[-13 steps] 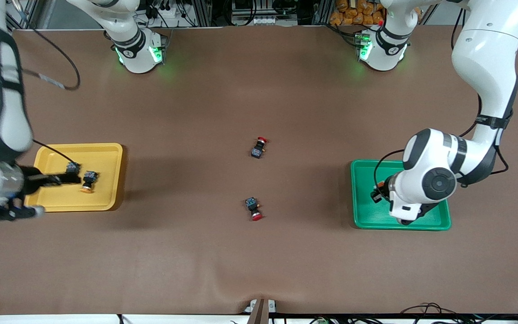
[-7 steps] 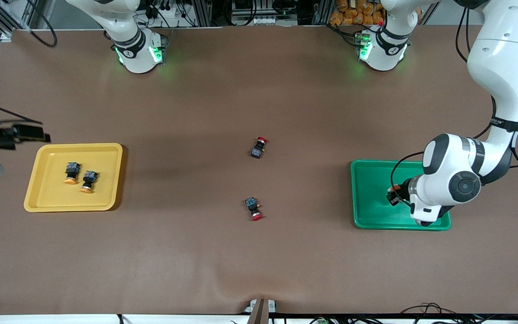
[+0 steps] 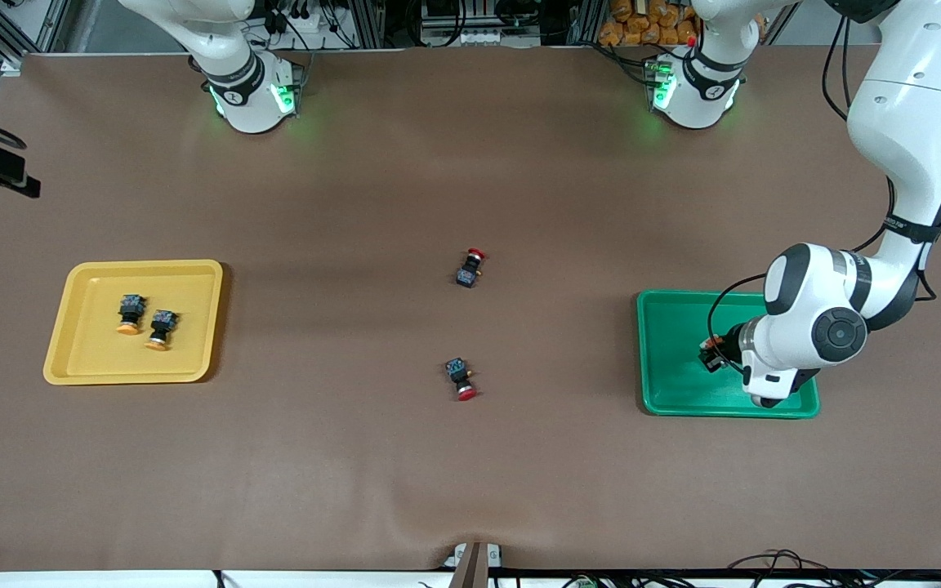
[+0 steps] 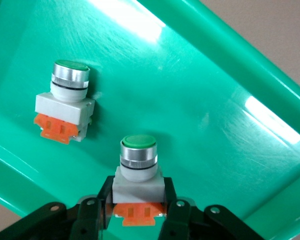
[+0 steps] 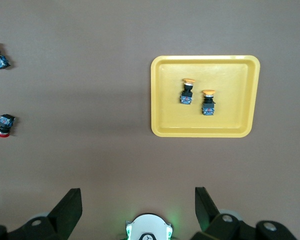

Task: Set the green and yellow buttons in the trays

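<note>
Shallow yellow plastic tray (image 3: 78,359), rounded corners, is lying at the right arm's end of the table. Two black-and-blue push-button switches with orange-yellow caps (image 3: 131,314) (image 3: 161,328) are resting in it, side by side.

Shallow green plastic tray (image 3: 671,384) is lying at the left arm's end. Two white-bodied switches with orange blocks and green caps are sitting in it: one (image 4: 65,102) lying free, the other (image 4: 138,177) being clamped between the left gripper's (image 4: 138,212) fingers. The left arm's wrist is blocking the front view of the free one.

Right gripper (image 5: 138,200) is hanging high over the table edge, fingers spread apart, holding nothing.

Two black-bodied red-capped switches (image 3: 470,268) (image 3: 461,380) are lying mid-table between the trays, well apart.
</note>
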